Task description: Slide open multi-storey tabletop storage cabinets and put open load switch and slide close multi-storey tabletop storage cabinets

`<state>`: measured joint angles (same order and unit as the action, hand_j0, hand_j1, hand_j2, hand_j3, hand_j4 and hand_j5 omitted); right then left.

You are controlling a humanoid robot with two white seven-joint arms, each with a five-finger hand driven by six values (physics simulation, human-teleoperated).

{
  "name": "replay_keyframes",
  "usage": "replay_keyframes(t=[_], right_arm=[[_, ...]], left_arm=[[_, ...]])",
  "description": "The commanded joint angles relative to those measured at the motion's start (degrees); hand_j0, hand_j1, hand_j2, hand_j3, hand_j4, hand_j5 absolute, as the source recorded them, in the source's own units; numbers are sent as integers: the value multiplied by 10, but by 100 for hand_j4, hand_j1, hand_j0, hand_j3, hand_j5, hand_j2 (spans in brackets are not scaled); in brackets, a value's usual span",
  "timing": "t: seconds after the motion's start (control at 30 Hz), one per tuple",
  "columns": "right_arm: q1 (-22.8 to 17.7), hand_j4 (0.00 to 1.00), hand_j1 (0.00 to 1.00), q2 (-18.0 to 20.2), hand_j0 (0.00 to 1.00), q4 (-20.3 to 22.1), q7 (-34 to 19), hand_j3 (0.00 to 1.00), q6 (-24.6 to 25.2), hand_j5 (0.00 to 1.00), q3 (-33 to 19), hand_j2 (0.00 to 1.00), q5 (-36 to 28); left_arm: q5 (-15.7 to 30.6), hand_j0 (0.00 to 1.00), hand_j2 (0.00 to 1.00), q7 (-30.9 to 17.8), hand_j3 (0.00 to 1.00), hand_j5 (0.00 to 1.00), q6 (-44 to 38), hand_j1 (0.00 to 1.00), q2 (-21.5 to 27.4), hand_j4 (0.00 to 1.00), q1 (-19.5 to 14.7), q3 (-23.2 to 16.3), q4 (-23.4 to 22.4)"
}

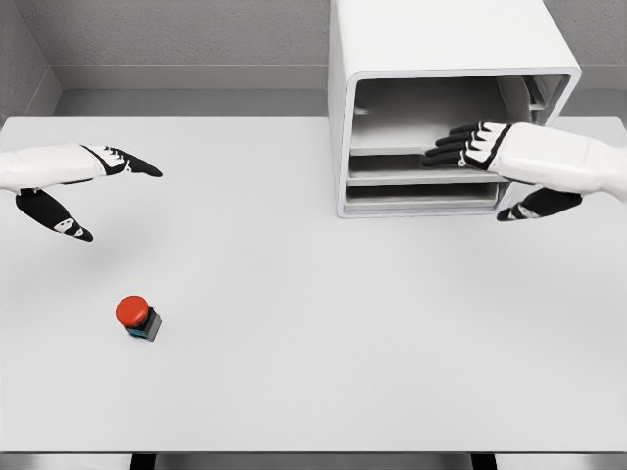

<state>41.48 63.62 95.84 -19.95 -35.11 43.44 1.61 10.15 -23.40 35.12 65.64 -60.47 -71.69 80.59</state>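
Note:
A white multi-storey storage cabinet (441, 49) stands at the back of the table, right of centre, its front showing a dark upper cavity and two drawers (416, 178) below. My right hand (465, 147) reaches in from the right with fingers stretched flat over the top drawer's edge, thumb hanging below, holding nothing. The load switch (138, 317), a red round button on a small dark block, rests on the table at the lower left. My left hand (118, 171) hovers open at the far left, well above and behind the switch.
The white table (313, 294) runs across the view, with its front edge near the bottom. A grey wall stands behind the cabinet.

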Motion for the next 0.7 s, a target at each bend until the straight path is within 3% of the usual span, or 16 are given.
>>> replay_keyframes(t=[0.0, 0.23, 0.4, 0.53, 0.67], right_arm=[[0, 100, 100, 5, 100, 0, 1, 100, 1, 100, 4, 100, -5], [5, 100, 100, -30, 100, 1, 13, 100, 1, 100, 21, 100, -4], [18, 100, 100, -49, 100, -3, -25, 100, 1, 100, 31, 100, -6], [43, 100, 100, -62, 100, -58, -28, 100, 1, 100, 31, 100, -6], [47, 100, 100, -80, 100, -82, -41, 100, 1, 100, 31, 100, -4]], left_arm=[[4, 100, 100, 0, 100, 100, -1, 100, 0, 100, 0, 1, 0], [-5, 100, 100, 1, 100, 100, -1, 100, 6, 100, 10, 1, 4], [-5, 100, 100, 2, 100, 100, -1, 100, 43, 100, 37, 8, 51], [-5, 100, 100, 3, 100, 100, -1, 100, 60, 100, 60, 20, 65], [-5, 100, 100, 3, 100, 100, -1, 100, 60, 100, 114, 62, 78]])
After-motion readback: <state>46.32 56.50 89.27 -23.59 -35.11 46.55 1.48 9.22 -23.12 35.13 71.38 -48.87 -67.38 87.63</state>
